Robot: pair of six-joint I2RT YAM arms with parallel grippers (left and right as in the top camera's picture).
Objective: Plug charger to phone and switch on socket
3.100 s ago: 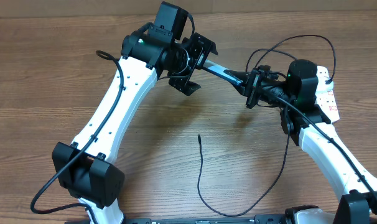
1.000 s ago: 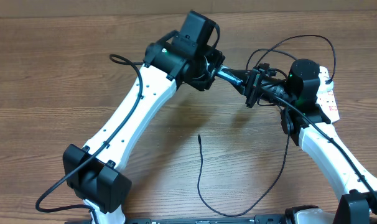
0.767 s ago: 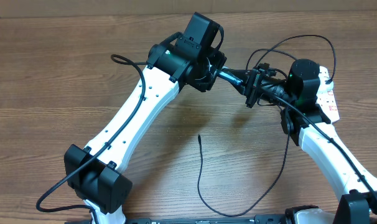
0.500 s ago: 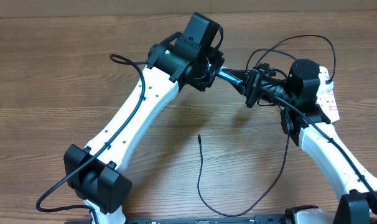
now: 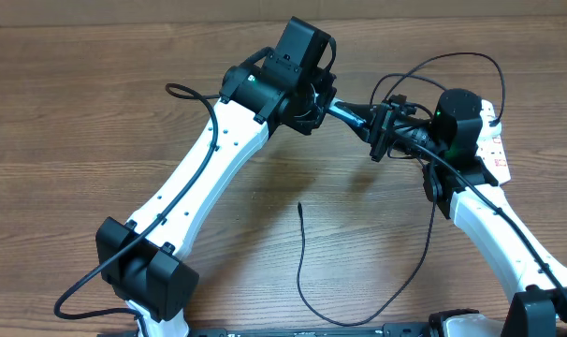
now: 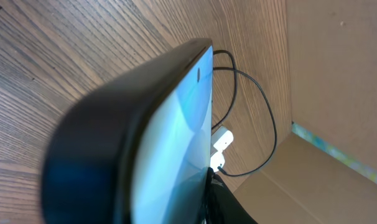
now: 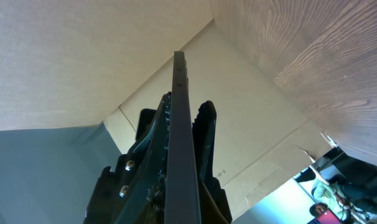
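The phone hangs in the air above the table, spanning the gap between my two grippers. My right gripper is shut on its right end; in the right wrist view the phone is a thin dark slab edge-on between the fingers. My left gripper is closed on the left end, and the teal screen fills the left wrist view with a dark finger against it. The charger lies loose on the table, its tip pointing up. The white socket sits under my right arm.
A black cable loop curls at the back right near the socket. Cardboard walls border the far table edge. The white arm links stretch over the left and right of the wooden table.
My left gripper moved right up to the phone's free end and its jaws narrowed around it over the last second. The right arm and the charger stayed still.
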